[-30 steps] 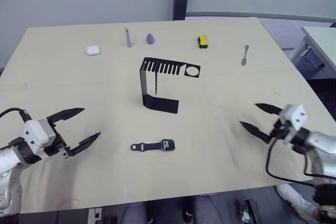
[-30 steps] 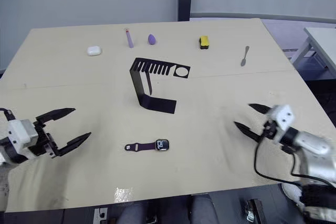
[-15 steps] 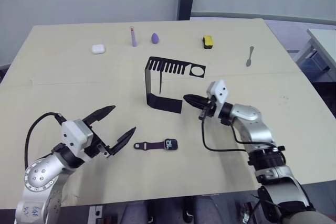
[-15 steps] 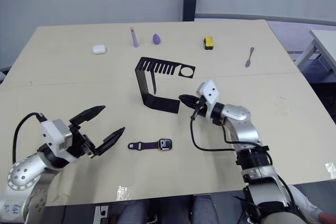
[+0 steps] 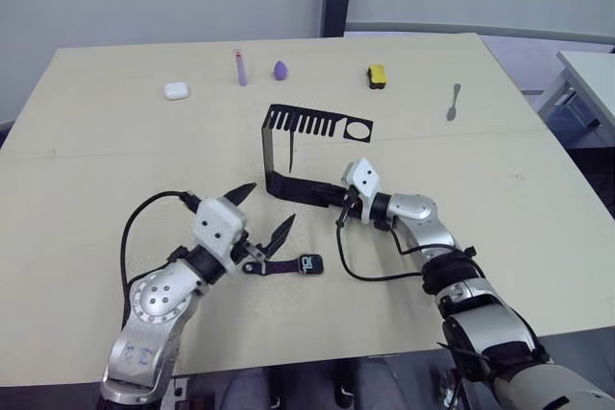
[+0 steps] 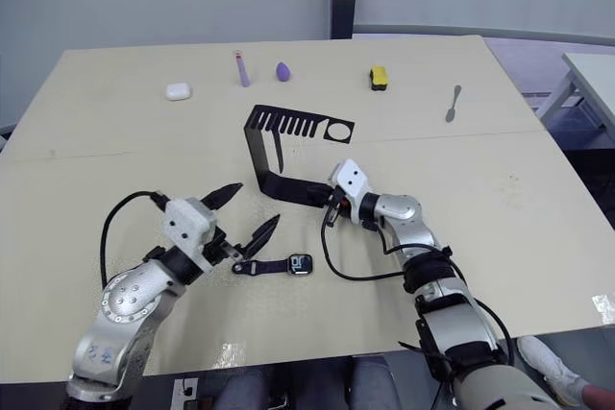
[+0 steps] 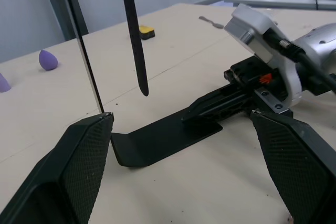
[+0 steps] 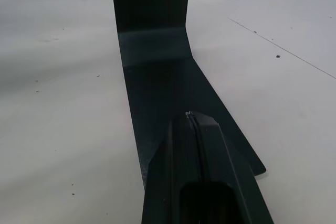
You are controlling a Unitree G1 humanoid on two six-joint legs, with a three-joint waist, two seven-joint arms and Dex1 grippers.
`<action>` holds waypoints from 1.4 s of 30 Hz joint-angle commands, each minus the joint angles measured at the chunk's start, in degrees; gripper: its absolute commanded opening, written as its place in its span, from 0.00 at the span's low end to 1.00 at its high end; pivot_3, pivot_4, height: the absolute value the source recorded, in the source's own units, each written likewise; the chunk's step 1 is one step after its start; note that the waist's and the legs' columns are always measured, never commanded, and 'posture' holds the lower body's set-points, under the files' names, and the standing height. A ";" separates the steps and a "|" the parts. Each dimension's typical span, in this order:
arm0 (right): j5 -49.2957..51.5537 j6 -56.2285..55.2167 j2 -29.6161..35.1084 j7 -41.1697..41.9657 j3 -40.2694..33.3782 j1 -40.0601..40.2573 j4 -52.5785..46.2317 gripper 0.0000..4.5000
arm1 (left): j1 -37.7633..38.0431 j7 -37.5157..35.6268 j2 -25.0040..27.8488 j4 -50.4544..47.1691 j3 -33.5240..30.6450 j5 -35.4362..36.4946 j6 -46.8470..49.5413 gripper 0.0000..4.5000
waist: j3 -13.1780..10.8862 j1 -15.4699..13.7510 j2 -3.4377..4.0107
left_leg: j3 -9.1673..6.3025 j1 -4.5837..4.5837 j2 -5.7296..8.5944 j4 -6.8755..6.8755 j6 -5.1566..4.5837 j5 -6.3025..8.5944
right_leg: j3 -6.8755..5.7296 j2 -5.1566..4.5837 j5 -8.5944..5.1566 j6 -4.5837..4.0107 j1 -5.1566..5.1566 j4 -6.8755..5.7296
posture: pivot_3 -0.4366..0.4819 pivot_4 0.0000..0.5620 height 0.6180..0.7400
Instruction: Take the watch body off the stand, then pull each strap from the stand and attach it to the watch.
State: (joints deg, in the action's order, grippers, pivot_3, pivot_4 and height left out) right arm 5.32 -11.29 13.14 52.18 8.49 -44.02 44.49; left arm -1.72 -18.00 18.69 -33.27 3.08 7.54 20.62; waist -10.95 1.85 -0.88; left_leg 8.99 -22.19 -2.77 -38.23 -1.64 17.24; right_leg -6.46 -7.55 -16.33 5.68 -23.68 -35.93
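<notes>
Left eye view, centre of frame: the black bent sheet-metal stand (image 5: 288, 156) sits on the pale wooden counter (image 5: 115, 160), its slotted top arm reaching toward the right of the picture. The small rounded-square watch body with a dark screen (image 5: 307, 263) is already off the stand, lying flat on the counter in the lower centre, with one narrow dark purple strap (image 5: 272, 265) joined to its left side; their shared long axis runs left to right across the frame. A second thin dark strap (image 7: 132, 30) hangs straight down from the stand's top arm, seen in the left wrist view, apart from the watch and above and behind it.

The left tool (image 5: 265, 215), its two black fingers spread wide and holding nothing, hovers just above and left of the attached strap. The right tool (image 5: 336, 201) has its fingers pressed together, empty, their tips resting on the right end of the stand's flat foot; the right wrist view shows the closed fingers lying along that foot.

Judged from this layout, one strap remains to be pulled and fitted. The left tool is nearer the watch, which lies just below and right of it; the right tool, at the foot, appears placed to steady the stand.
</notes>
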 commanded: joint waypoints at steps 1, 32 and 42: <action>-0.15 -0.02 -0.34 1.18 -0.24 0.05 1.23 0.00 | -2.51 2.89 -2.34 -0.32 2.98 -2.94 -0.27 1.00 | 0.01 0.01 -0.01 | 0.00 0.00 -0.01 0.00 0.00 0.00 | -0.01 0.00 0.00 0.00 0.00 0.01 | 0.48 0.27 1.00; -1.04 1.39 -0.76 2.80 1.03 0.89 -0.35 0.00 | -18.25 13.37 -15.66 18.31 6.19 -11.17 -4.93 0.70 | 0.02 -0.12 -0.03 | 0.00 0.02 -0.01 -0.01 0.01 -0.03 | -0.05 -0.04 0.00 0.00 0.02 0.04 | 0.48 0.27 1.00; -0.77 2.18 -0.22 2.89 0.64 1.22 -0.55 0.00 | -20.97 15.66 -16.76 23.29 4.61 -12.16 -8.35 0.01 | 0.02 -0.15 -0.03 | 0.00 0.01 0.00 -0.01 -0.01 -0.04 | -0.07 -0.07 0.00 0.00 0.02 0.04 | 0.48 0.27 1.00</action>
State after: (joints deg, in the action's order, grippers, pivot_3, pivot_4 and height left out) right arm 5.42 -9.86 12.57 54.22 8.64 -44.08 44.09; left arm -21.64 -3.04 2.68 -9.20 8.05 -4.57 13.82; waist -10.92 1.70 -0.90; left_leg 8.99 -22.17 -2.78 -38.24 -1.65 17.20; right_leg -6.54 -7.62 -16.33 5.69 -23.66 -35.89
